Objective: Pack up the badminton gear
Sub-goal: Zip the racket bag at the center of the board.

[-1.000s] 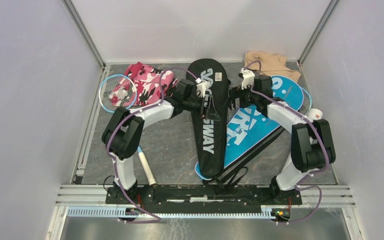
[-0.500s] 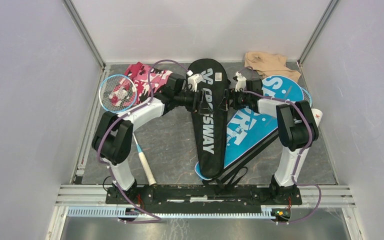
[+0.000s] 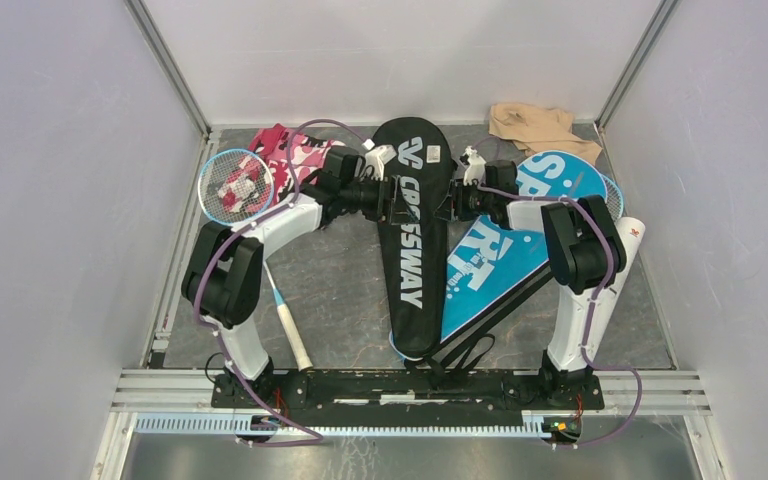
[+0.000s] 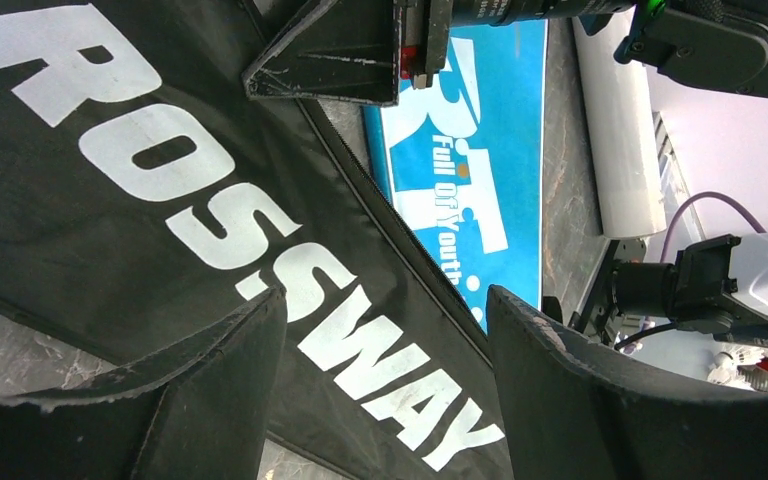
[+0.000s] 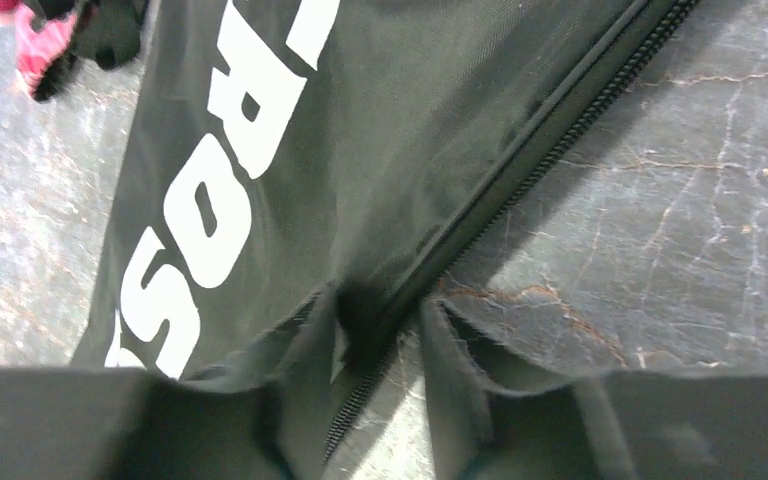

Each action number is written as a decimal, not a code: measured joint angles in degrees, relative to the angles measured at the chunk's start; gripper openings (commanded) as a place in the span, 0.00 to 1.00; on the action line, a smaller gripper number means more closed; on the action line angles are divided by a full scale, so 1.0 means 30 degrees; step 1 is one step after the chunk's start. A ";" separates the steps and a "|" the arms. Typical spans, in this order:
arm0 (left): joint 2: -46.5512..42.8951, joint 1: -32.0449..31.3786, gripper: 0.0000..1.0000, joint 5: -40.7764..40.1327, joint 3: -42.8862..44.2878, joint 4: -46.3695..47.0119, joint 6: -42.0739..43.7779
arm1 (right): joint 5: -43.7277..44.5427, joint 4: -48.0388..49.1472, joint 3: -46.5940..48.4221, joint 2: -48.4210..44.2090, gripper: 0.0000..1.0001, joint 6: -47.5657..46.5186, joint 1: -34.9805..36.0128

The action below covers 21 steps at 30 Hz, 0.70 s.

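The black CROSSWAY cover lies lengthwise in the middle of the table, partly over the blue SPORT cover. My left gripper is at its left edge and stands open over the lettering, holding nothing. My right gripper is at its right edge, jaws drawn in on the zip seam. A blue-framed racket lies at the left, its head partly on the pink cloth. The white tube lies at the right.
Pink camouflage cloth sits at the back left and beige cloth at the back right. The racket's handle runs toward the near rail. Black straps trail from the covers' near ends. Walls close in on three sides.
The left gripper moved slightly toward the back, and the right one came down at the black cover's right edge. The right gripper went from wide open to narrow on the zip seam. The left stayed open.
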 measured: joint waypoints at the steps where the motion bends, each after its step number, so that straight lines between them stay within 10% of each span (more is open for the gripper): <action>1: 0.0000 0.0066 0.79 0.0007 0.0000 0.0000 0.0000 | 0.0000 -0.0131 0.0087 0.0058 0.23 -0.0029 -0.0022; 4: -0.0015 0.0335 0.79 0.0029 -0.0007 0.0000 -0.0015 | -0.0095 -0.0918 0.0495 0.0117 0.00 0.0051 -0.0138; 21: -0.1865 0.4568 0.80 0.0007 0.1158 -0.0335 -0.0015 | -0.0532 -1.0258 0.7890 -0.3169 0.00 -0.4750 -0.0321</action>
